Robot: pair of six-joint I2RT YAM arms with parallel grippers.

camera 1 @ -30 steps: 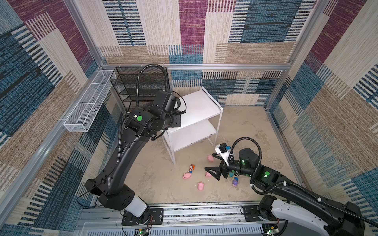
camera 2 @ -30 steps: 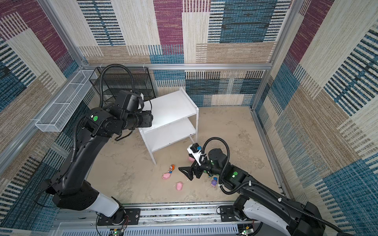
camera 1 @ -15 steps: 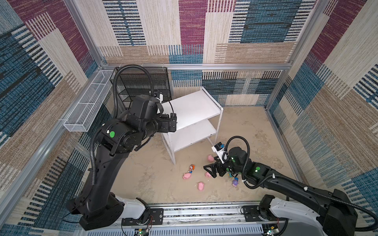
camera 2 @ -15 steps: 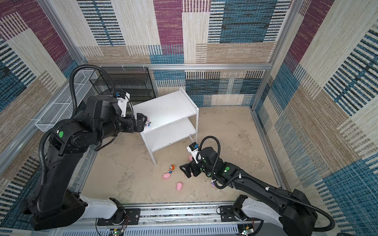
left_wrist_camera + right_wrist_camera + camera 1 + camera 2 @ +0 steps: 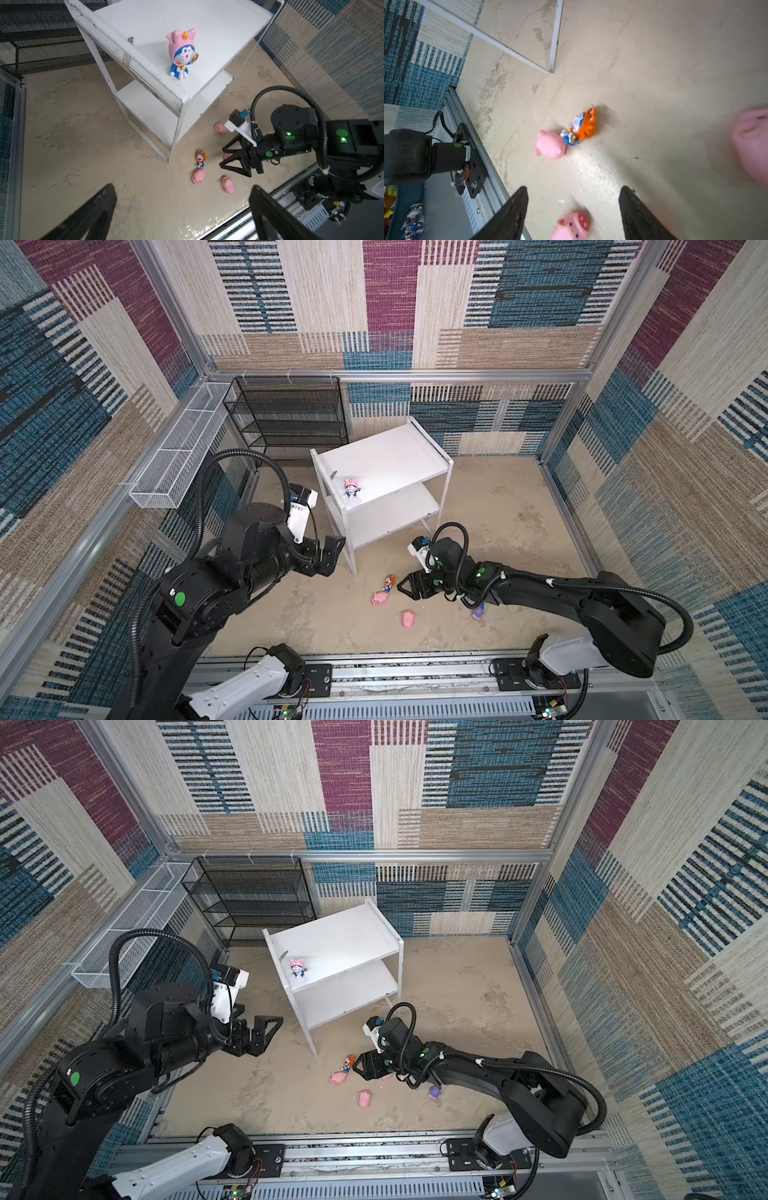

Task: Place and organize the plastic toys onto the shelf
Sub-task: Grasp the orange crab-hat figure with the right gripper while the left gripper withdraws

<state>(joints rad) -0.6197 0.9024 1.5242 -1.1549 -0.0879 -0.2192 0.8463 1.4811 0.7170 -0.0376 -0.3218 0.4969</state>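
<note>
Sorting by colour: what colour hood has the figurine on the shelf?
Pink. Left wrist view shows the figurine best.

A cartoon figurine (image 5: 351,488) is set on the shelf's (image 5: 399,456) top board; toy pigs (image 5: 379,598) are scattered on the floor (image 5: 498,510) before it.

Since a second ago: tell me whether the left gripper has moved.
Yes. The left gripper has pulled back from over the shelf top board, toward the near rail, and now hangs open beside the shelf's front leg.
</note>
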